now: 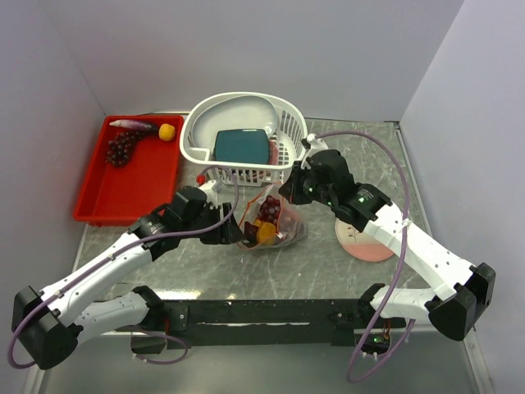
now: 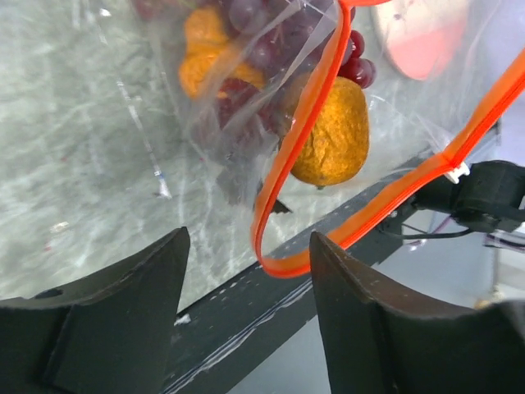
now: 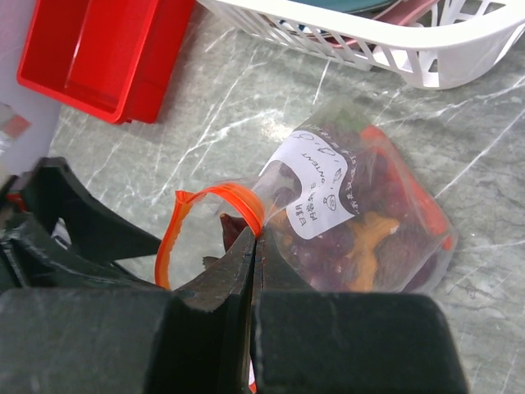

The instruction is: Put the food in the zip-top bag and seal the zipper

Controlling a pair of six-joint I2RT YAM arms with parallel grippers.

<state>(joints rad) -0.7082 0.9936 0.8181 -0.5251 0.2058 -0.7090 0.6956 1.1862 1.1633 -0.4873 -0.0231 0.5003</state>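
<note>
The clear crinkly zip-top bag (image 1: 275, 220) sits mid-tabletop, centre frame from above, its red-orange zipper strip (image 2: 299, 139) pinched in the closed right gripper (image 3: 253, 246). The left gripper (image 2: 248, 246) stands open around the strip's loop. Catching only one lip could leave the mouth gaping and spill the orange toy fruit (image 2: 332, 135). Only the top view shows purple grapes (image 1: 120, 149) in the red tray (image 1: 123, 197).
</note>
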